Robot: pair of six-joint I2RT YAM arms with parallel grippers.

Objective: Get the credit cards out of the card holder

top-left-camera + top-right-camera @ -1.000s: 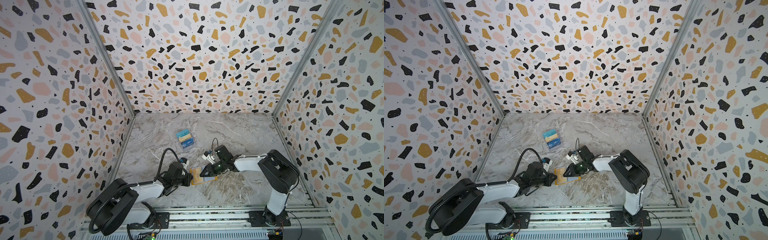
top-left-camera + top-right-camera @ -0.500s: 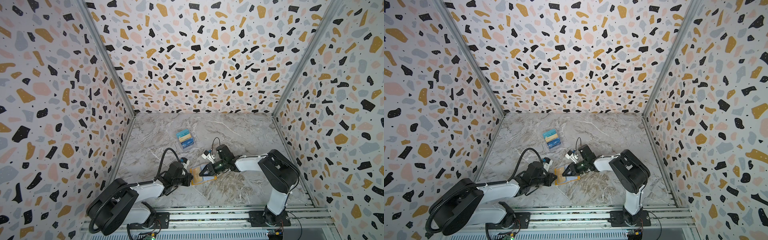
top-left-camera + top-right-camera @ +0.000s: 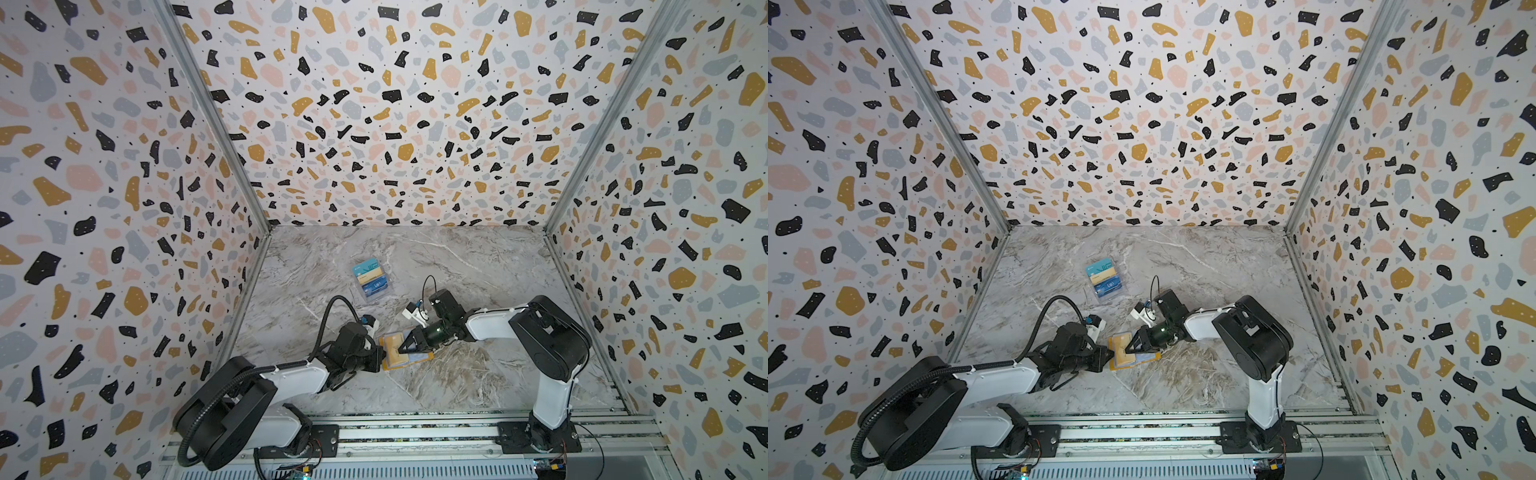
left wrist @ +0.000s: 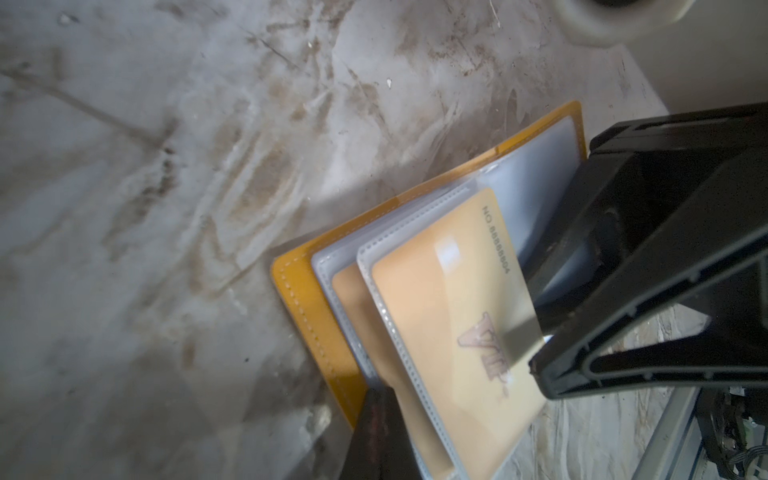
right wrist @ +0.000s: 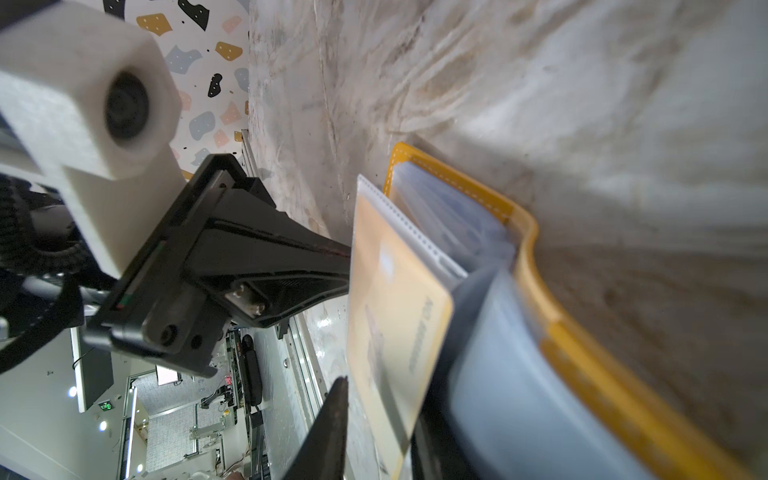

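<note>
The mustard-yellow card holder (image 3: 428, 356) (image 3: 1115, 366) lies open on the marble floor between both arms, its pale sleeves fanned up (image 4: 299, 299) (image 5: 532, 241). A gold credit card (image 4: 449, 316) (image 5: 395, 299) (image 3: 392, 347) sticks partly out of the top sleeve. My left gripper (image 3: 380, 353) (image 3: 1109, 353) (image 4: 374, 436) is shut on the card holder's edge. My right gripper (image 3: 402, 347) (image 3: 1130, 349) (image 5: 378, 415) is open and straddles the card's free corner, with a narrow gap on one side. Another gold card (image 4: 349, 299) sits in the sleeve behind.
A clear tiered plastic box (image 3: 372, 278) (image 3: 1105, 277) with teal, gold and blue cards stands further back on the floor. Terrazzo-patterned walls close in the left, right and back. A metal rail (image 3: 415, 432) carries both arm bases at the front.
The right gripper has stayed at the gold card's corner. The left arm and the card holder have not moved.
</note>
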